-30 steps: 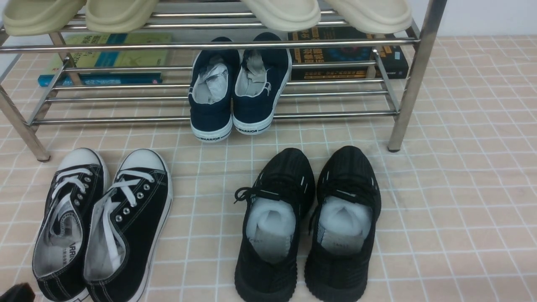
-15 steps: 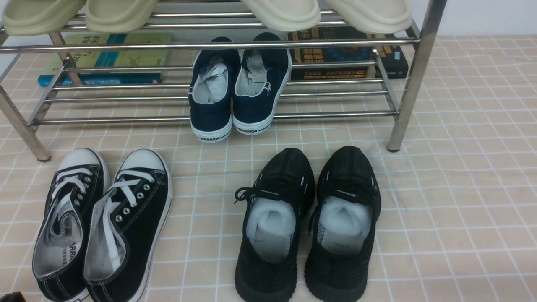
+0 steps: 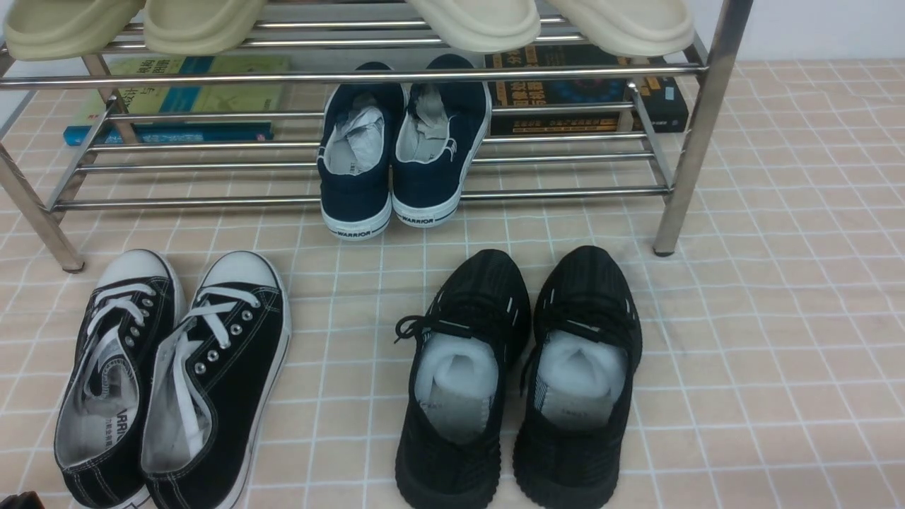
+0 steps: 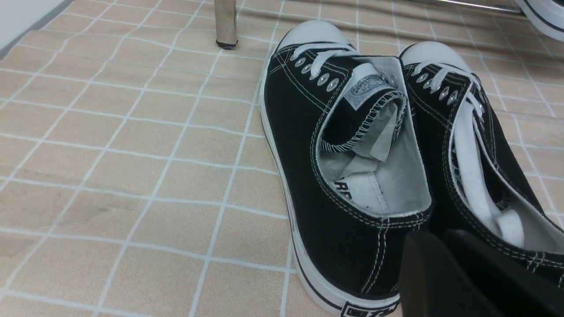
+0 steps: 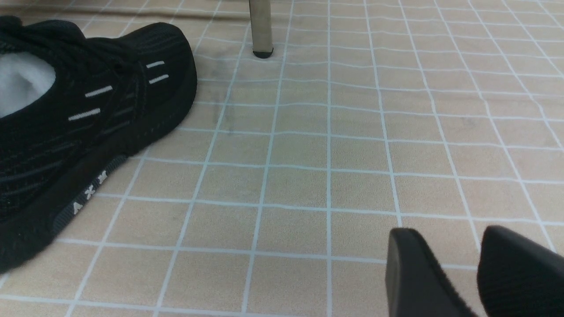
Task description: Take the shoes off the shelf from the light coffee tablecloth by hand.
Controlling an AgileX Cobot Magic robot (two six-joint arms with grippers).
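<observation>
Black canvas shoes point(image 3: 170, 375) lay on the tablecloth point(image 3: 778, 339) before the shelf point(image 3: 696, 127), toes toward it. Your left pincer point(image 4: 445, 273) sat nearest, at their heels, fingers seemingly together; right pincer point(image 5: 478, 273) slightly apart.

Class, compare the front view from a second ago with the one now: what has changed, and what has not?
The left gripper has slipped down and out at the lower left corner; only a sliver remains. Nothing was grasped or released. The canvas sneakers, black knit sneakers, navy slip-ons and shelf stayed put.
</observation>
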